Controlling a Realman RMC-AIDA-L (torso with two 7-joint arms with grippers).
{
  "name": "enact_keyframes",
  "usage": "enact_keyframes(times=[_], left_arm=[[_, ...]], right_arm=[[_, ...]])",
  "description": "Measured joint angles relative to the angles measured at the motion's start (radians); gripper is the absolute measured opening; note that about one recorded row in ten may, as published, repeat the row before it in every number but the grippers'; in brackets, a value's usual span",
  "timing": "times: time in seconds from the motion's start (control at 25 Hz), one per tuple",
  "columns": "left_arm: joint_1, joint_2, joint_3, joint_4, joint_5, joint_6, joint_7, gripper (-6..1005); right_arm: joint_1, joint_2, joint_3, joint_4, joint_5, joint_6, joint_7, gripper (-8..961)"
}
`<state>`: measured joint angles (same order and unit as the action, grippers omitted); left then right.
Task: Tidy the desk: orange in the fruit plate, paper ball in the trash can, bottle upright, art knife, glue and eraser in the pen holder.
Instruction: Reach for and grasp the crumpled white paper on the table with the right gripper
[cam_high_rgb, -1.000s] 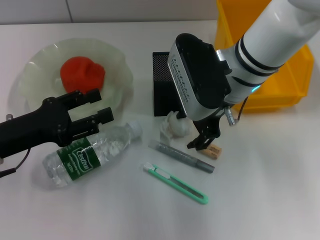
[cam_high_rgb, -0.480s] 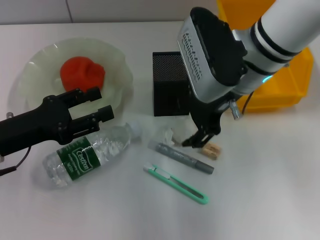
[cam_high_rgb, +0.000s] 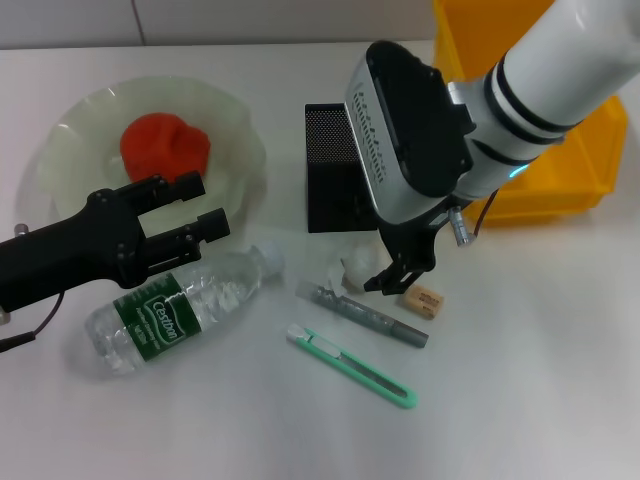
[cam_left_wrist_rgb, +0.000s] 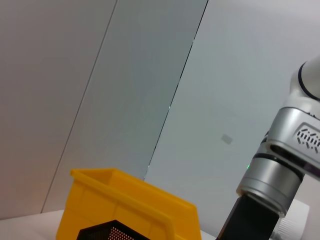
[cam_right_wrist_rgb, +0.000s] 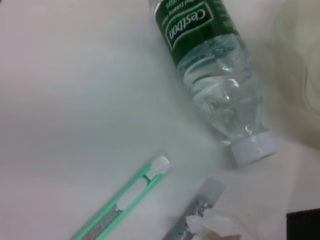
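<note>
My right tool (cam_high_rgb: 388, 279) hangs low over the white surface (cam_high_rgb: 520, 400), its dark fingers open beside the crumpled white paper ball (cam_high_rgb: 358, 266), which sits just in front of the black mesh pen holder (cam_high_rgb: 335, 180). I have yet to grip the ball for the carry to the yellow plastic bin (cam_high_rgb: 560, 150) beside the holder, which I take for the trash can. The ball looks small and loosely wadded, so it should crush a little but hold.

Just beside the tool lie the tan rectangular eraser (cam_high_rgb: 424, 300) and the grey glue stick (cam_high_rgb: 362, 313), then the green art knife (cam_high_rgb: 352, 367). The clear plastic bottle with a green label (cam_high_rgb: 175, 312) lies on its side. My left tool (cam_high_rgb: 185, 215), fingers spread and gripping nothing, hovers near the pale scalloped fruit plate (cam_high_rgb: 70, 135), where the orange (cam_high_rgb: 165, 147) already sits.
</note>
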<state>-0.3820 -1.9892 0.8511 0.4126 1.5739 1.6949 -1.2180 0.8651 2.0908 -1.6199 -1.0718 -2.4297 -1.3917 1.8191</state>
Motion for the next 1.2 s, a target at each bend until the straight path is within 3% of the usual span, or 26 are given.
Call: enact_keyframes(times=[0.56,1.2], left_arm=[[0.001,-0.002,-0.001,0.0,0.0,0.002,0.001,714],[0.003,-0.003,-0.001,0.0,0.0,0.002,0.009,715]], right_arm=[[-0.004,0.0,-0.088,0.061,0.002,0.12,0.002,728],[0.002,0.0,-0.128,0.087,0.007,0.153,0.001,724]])
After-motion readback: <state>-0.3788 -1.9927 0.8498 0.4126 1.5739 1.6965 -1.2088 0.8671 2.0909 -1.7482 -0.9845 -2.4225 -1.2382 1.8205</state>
